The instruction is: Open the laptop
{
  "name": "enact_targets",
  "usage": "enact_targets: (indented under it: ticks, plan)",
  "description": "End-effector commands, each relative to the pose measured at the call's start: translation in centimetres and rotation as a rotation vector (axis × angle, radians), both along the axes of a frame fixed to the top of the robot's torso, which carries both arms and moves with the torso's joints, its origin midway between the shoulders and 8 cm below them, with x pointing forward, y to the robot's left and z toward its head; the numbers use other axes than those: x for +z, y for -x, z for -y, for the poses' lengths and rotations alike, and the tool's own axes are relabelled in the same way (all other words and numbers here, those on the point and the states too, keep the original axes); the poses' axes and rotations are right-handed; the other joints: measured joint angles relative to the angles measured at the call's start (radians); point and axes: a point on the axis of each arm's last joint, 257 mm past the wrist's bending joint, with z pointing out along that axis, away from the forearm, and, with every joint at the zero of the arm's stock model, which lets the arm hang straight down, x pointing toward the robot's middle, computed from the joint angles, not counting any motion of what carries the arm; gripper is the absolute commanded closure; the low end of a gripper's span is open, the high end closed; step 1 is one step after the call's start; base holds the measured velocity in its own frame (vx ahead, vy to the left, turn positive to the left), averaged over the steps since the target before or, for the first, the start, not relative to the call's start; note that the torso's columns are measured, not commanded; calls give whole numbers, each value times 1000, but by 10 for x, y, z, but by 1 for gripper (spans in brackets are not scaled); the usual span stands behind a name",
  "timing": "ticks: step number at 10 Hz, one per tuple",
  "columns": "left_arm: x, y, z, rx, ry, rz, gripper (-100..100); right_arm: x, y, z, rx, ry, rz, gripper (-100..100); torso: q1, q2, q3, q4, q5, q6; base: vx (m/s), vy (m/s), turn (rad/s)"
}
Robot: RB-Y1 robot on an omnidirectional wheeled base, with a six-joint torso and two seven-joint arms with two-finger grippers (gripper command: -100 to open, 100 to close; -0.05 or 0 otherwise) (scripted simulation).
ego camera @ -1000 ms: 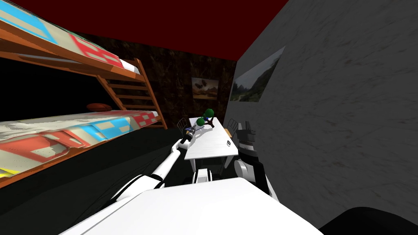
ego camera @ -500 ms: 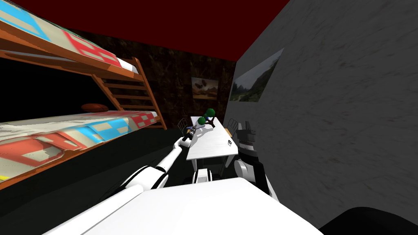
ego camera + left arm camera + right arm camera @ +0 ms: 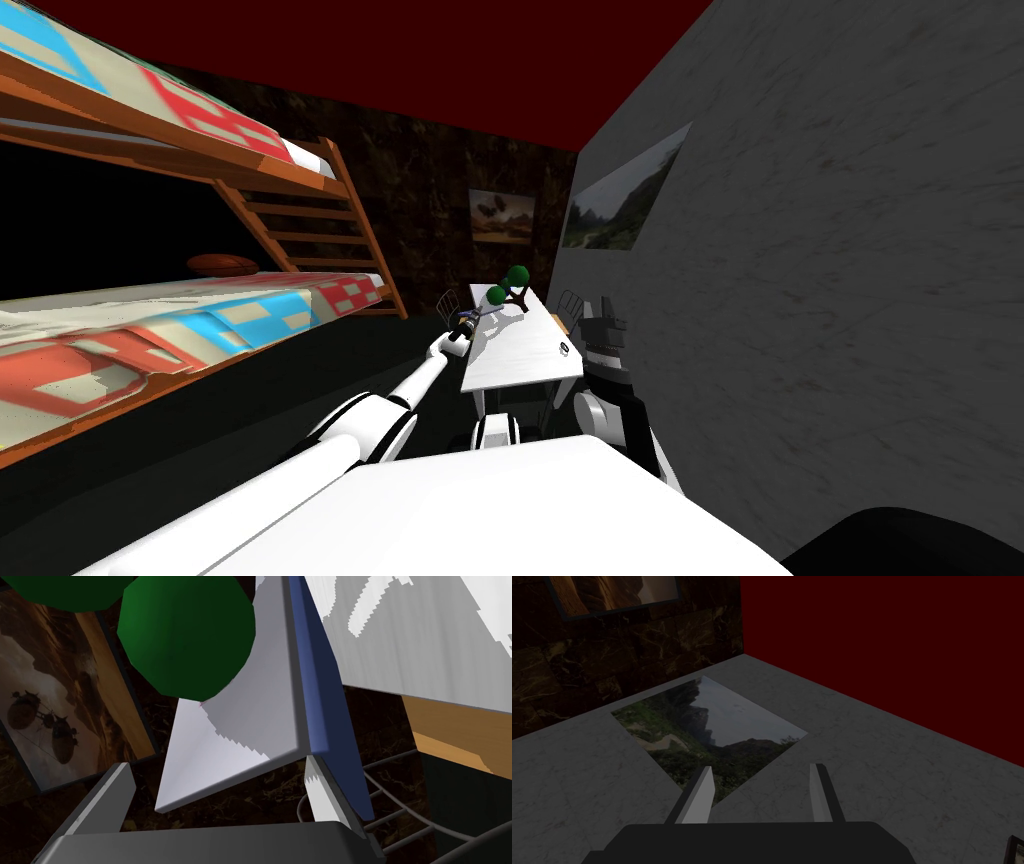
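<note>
Bunk bed (image 3: 200,320), wooden with patterned covers, is set along the room's left. Counter (image 3: 525,355), white, is placed by the grey wall. Laptop (image 3: 250,726) is found at the counter's far left edge beside a green plant (image 3: 185,636), its grey and blue panels splayed in a V. Left gripper (image 3: 216,766): fingers spread, laptop corner between them, one finger just beside the blue panel. Right gripper (image 3: 762,767): raised at the counter's right, fingers released.

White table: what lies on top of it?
A green-leaved plant, the part-open laptop at my open left gripper, and a small unidentifiable object. The plant covers part of the laptop's grey panel.
</note>
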Motion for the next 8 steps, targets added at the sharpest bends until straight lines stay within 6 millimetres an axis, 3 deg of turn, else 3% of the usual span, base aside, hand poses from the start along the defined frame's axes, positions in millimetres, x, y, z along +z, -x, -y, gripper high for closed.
enact_targets:
  ticks: [1,8]
  plan:
    - [-8,-6,-3,7,-21,-28,-100,0,0,0,0,0,0,0,1,-1,0,0,0,0,-2,49,-28]
    - [-17,-23,-18,33,-87,-96,-100,0,0,0,0,0,0,0,0,0,0,0,0,0,-3,53,-30]
